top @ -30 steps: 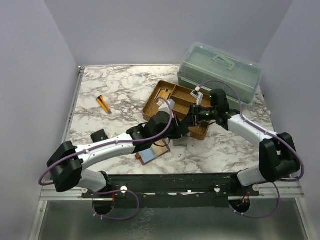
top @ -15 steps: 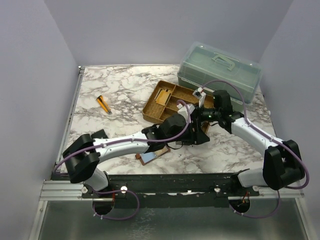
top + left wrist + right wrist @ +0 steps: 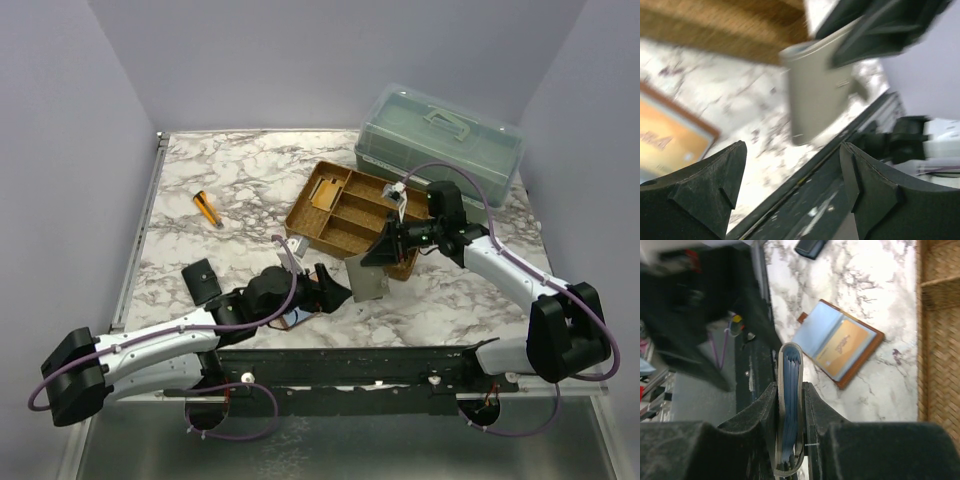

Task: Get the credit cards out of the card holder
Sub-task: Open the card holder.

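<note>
Pulled back, my left gripper point(image 3: 792, 146) gapes wide, empty. My right gripper point(image 3: 789, 390) pinches the grey card holder; a brown-edged thing with blue and orange panels lies on the table.

The right gripper point(image 3: 790, 392) pinched a grey card holder edge-on. At one o'clock a brown-edged thing with blue and orange panels lay on the marble table point(image 3: 805, 285); a woven tray point(image 3: 940, 340) filled three o'clock.

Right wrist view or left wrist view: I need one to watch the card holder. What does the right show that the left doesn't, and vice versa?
Right wrist only: the brown-edged thing with blue and orange panels, whole, and a black case. Left wrist only: the flat face of the grey card holder. Both: the open left gripper, that card holder pinched in the right gripper, the woven tray; the left catches a corner of the brown-edged thing.
</note>
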Robot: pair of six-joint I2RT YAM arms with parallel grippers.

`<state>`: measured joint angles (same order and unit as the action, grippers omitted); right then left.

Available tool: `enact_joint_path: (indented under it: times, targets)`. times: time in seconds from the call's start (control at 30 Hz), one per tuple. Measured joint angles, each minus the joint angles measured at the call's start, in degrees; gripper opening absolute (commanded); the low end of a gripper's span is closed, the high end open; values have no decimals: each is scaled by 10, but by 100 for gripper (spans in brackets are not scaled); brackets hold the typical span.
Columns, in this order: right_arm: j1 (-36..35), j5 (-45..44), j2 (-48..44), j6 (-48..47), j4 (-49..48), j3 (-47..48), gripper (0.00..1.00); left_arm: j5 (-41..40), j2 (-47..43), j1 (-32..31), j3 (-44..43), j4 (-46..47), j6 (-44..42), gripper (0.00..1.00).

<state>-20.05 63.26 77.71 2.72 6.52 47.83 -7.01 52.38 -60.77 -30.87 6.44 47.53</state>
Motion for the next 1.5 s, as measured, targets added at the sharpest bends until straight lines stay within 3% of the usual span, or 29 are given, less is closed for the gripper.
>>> enact_joint_path:
  times: [0.13,0.37,0.5,0.6,0.67,0.8,0.97,1.17,1.37,1.43,1.5]
  targets:
    - [4,46,0,-3,-1,0,4,-1,20,4,72,31,-4,81]
    - [7,87,0,-2,-2,0,5,34,101,11,59,154,-24,80]
    - [7,109,1,-2,-5,0,5,67,150,19,40,200,-26,73]
    - [7,116,3,-3,-9,0,8,94,181,29,33,234,-20,37]
    - [9,116,4,-5,-14,0,14,123,192,39,33,264,-11,22]
    - [16,125,5,-7,-26,0,42,189,194,61,39,303,-1,1]
    - [14,140,5,-14,-16,0,64,239,169,89,67,329,-3,0]
    - [14,173,27,-76,52,25,67,288,83,157,108,334,-16,0]
    - [12,207,37,-133,117,33,64,369,72,190,107,358,-27,0]
    - [12,208,37,-141,126,33,70,403,82,193,100,363,-30,0]
    - [12,209,37,-146,134,35,83,426,94,196,92,366,-32,0]
